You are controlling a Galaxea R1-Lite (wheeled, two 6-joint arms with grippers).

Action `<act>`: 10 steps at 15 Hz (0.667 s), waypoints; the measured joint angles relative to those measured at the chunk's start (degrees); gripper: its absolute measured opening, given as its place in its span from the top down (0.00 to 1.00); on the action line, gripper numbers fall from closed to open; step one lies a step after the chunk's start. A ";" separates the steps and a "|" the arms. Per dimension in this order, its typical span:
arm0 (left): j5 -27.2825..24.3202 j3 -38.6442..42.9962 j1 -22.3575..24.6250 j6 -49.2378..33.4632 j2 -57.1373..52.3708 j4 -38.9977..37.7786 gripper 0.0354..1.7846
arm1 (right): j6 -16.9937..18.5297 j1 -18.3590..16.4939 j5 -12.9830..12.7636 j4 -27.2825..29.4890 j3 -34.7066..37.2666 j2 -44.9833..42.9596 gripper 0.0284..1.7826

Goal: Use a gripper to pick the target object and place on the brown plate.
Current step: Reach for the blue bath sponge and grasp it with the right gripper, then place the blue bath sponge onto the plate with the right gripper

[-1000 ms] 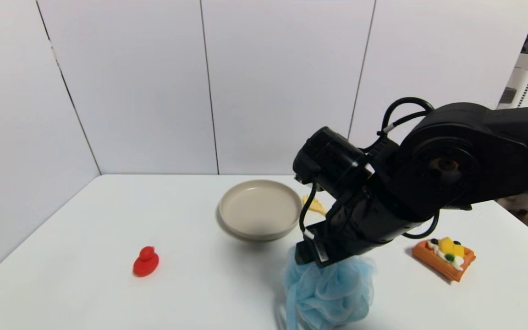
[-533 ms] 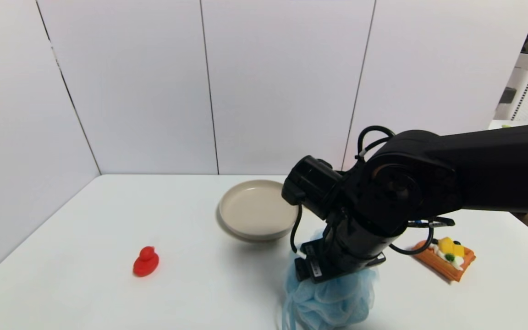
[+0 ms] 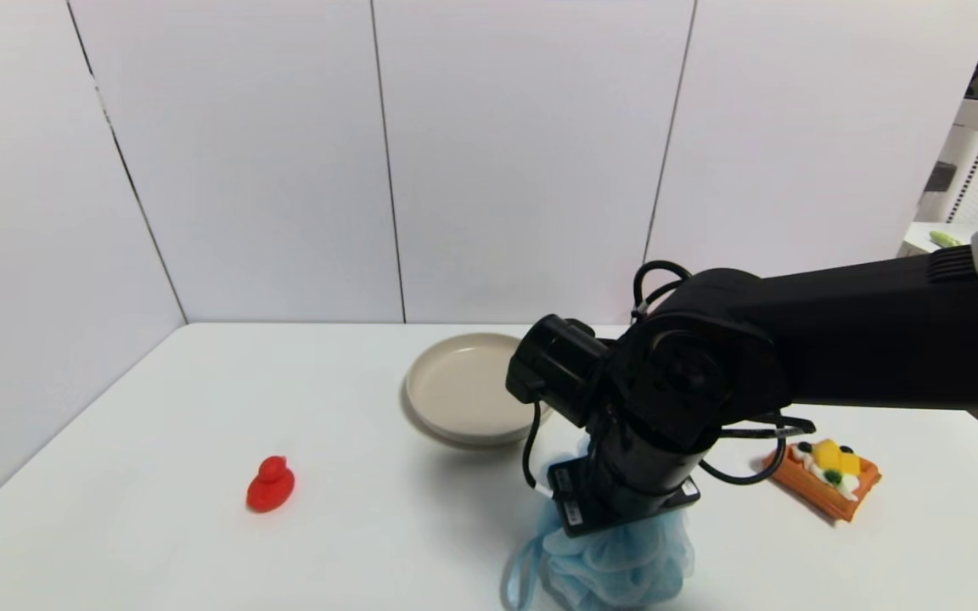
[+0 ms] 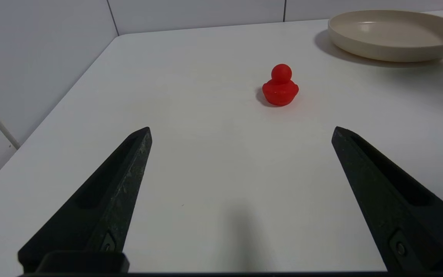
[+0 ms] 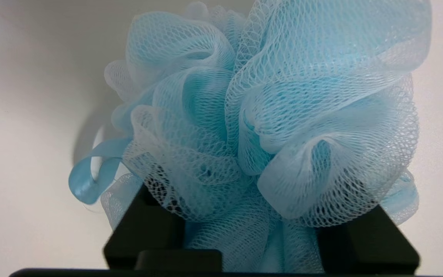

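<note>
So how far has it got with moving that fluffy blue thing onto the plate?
Early on. The right gripper is pressed down into the blue bath pouf, fingers sunk in the mesh; they are still closing. The brown plate holds nothing yet. Lifting, carrying and releasing remain. The left gripper sits open near the red duck.

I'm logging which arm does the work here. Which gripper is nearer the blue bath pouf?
Right. The right gripper is pressed into the blue bath pouf, fingers around it; the left gripper hangs apart, facing the red duck.
</note>
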 joint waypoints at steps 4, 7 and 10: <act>-0.01 0.00 0.00 0.02 0.00 0.00 0.06 | -1.52 0.00 -0.29 0.39 -0.60 -3.01 0.65; 0.00 0.00 0.00 -0.02 0.00 -0.02 0.06 | -6.73 -1.19 -0.41 0.46 -4.73 -6.13 0.97; -0.01 0.00 0.00 -0.02 0.00 0.00 0.06 | -12.67 -2.97 -0.33 0.30 -13.31 -7.31 0.97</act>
